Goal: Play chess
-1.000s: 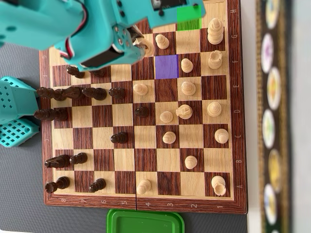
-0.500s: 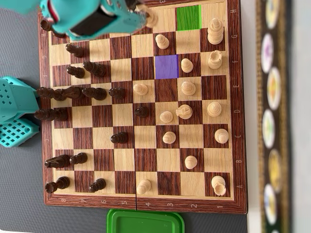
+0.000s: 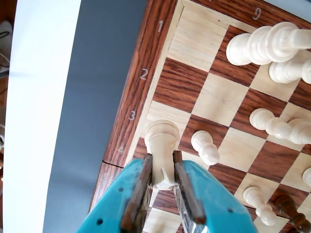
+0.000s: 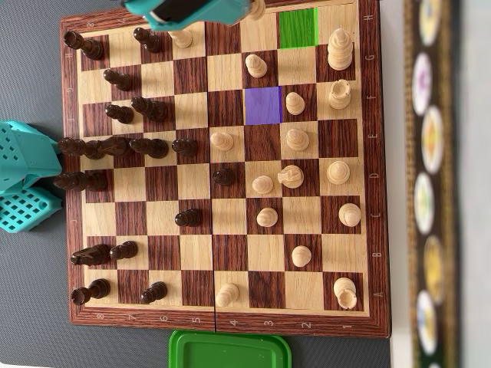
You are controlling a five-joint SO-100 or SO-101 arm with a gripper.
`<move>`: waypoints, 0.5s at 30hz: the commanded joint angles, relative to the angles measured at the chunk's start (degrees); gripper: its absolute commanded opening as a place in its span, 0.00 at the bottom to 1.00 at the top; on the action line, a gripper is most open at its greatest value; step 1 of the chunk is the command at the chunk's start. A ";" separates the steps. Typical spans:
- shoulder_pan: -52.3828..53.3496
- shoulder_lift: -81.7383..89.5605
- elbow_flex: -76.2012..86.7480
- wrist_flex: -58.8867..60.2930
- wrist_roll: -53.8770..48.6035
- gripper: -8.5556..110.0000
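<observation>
In the wrist view the gripper (image 3: 164, 171) is clamped on a pale chess piece (image 3: 162, 145), its two fingers pinching the stem from either side while the rounded base sticks out past the tips, so the piece's long axis runs along the fingers. It hangs over the edge of the chessboard (image 3: 141, 92) by the printed 3 and 4, with a pale pawn (image 3: 205, 147) just to its right. Overhead, the green-marked square (image 4: 298, 27) lies just right of the gripper (image 4: 249, 9), which I judge to be the target.
</observation>
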 commanded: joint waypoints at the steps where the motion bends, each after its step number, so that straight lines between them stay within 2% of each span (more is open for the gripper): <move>1: 0.09 -1.49 -4.75 -0.62 0.44 0.13; 15: 0.26 -10.81 -12.57 -0.62 0.35 0.13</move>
